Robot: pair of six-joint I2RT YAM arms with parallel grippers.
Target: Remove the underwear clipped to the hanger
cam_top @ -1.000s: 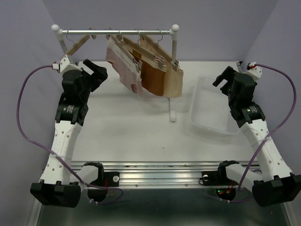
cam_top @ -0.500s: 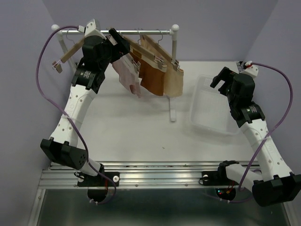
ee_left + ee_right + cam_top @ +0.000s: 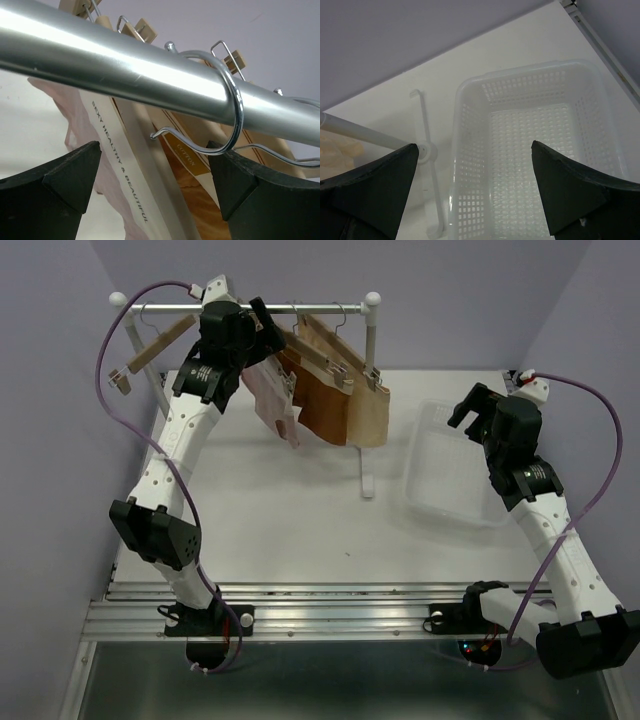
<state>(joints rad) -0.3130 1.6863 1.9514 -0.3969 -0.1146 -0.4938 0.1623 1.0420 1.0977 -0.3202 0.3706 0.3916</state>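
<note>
The jaws of our left arm [image 3: 185,435] stand wide apart and hold nothing, just under the silver metal rail [image 3: 115,65], with a bent wire hanger hook [image 3: 236,107] between them. The pale pink fabric brief [image 3: 272,400], the rust-brown fabric brief [image 3: 322,405] and the beige fabric brief [image 3: 368,418] all hang below the rail, clipped to wooden hangers [image 3: 330,350]. We judge the step to be reaching for the pink one, nearest the rail's left end. To do it well we drop below the rail onto the cloth, close on fabric alone, then pull down steadily so the clips [image 3: 234,59] let go. The jaws of our right arm [image 3: 540,505], well right of the rail, gape empty above a white perforated plastic basket [image 3: 470,150]
</note>
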